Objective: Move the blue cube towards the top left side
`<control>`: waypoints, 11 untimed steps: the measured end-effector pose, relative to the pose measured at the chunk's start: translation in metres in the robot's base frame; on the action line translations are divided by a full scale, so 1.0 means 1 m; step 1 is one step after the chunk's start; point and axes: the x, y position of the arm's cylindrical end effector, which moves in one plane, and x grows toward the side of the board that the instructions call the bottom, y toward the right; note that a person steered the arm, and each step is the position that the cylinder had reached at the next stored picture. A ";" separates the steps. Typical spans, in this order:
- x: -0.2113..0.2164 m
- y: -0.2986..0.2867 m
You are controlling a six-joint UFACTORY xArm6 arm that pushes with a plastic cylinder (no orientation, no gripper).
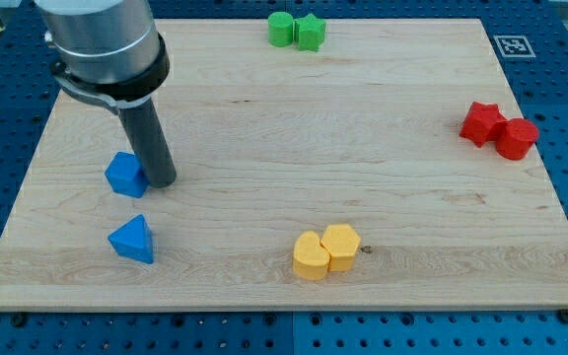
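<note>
The blue cube (pixel 125 175) lies on the wooden board (pixel 284 148) at the view's left, about mid-height. My tip (pixel 162 183) stands right against the cube's right side, touching or nearly touching it. The dark rod rises from there to the grey arm body (pixel 102 39) at the view's top left. A blue triangular block (pixel 132 240) lies below the cube, apart from it.
Two green blocks (pixel 296 31) sit together at the board's top edge, centre. A red star-shaped block (pixel 482 122) and a red rounded block (pixel 517 138) touch at the right. Two yellow blocks (pixel 325 251) sit together at bottom centre. A marker tag (pixel 510 45) lies off the top right corner.
</note>
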 end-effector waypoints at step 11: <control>-0.014 -0.017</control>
